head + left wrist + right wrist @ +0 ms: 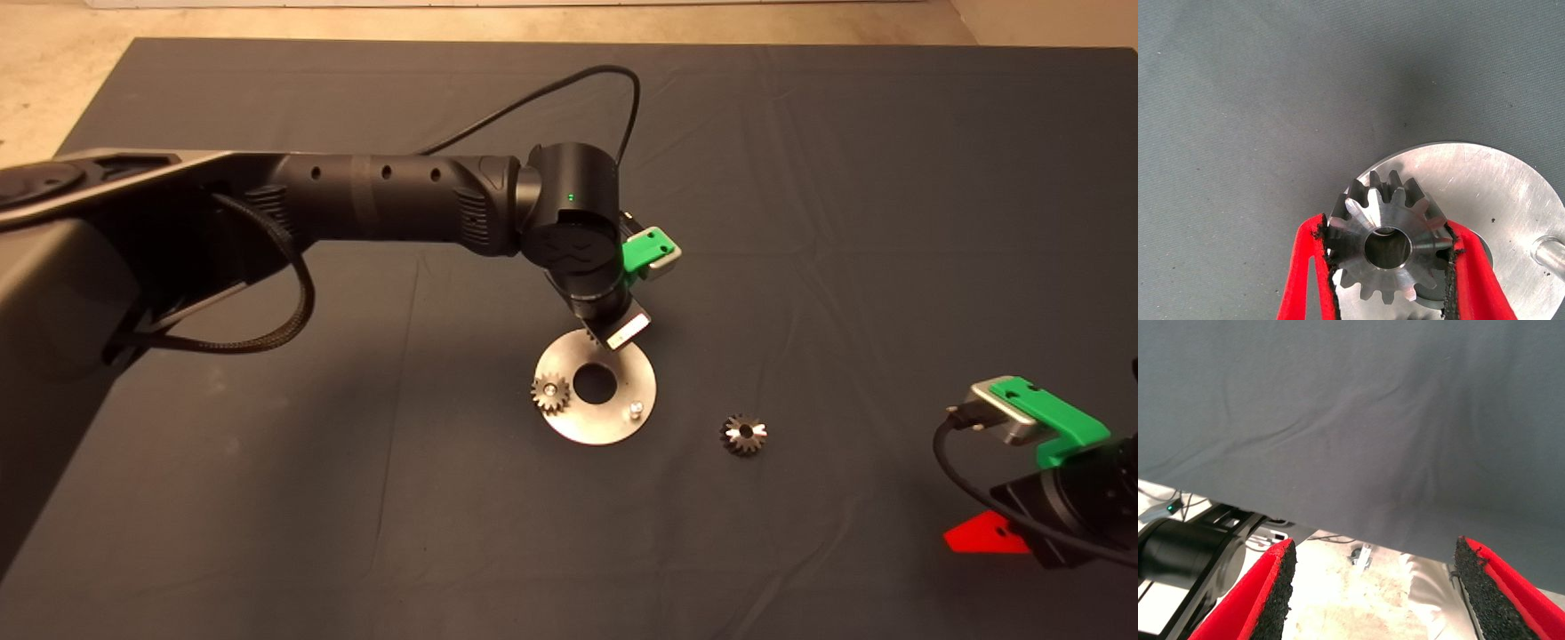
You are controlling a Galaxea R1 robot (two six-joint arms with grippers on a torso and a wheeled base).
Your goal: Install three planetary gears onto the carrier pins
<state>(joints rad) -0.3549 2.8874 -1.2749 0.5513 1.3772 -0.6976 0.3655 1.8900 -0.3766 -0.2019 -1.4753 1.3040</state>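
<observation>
The shiny round plate (613,422) lies mid-mat. One planetary gear (550,392) sits on its left carrier pin, and a bare carrier pin (636,409) stands at the plate's near right. My left gripper (613,329) hangs over the plate's far edge, its fingers hidden under the wrist in the head view. In the left wrist view that gripper (1386,230) is shut on a second gear (1388,243) just over the plate (1485,187). A pin tip shows inside the gear's centre hole, and a bare pin (1548,250) stands beside it. A third gear (743,435) lies loose on the mat to the right.
My right gripper (987,538) is parked at the lower right edge, with its fingers (1271,593) about half open over the mat's edge and the floor. The left arm's black cable (569,89) loops above the wrist. The dark mat (845,222) surrounds the plate.
</observation>
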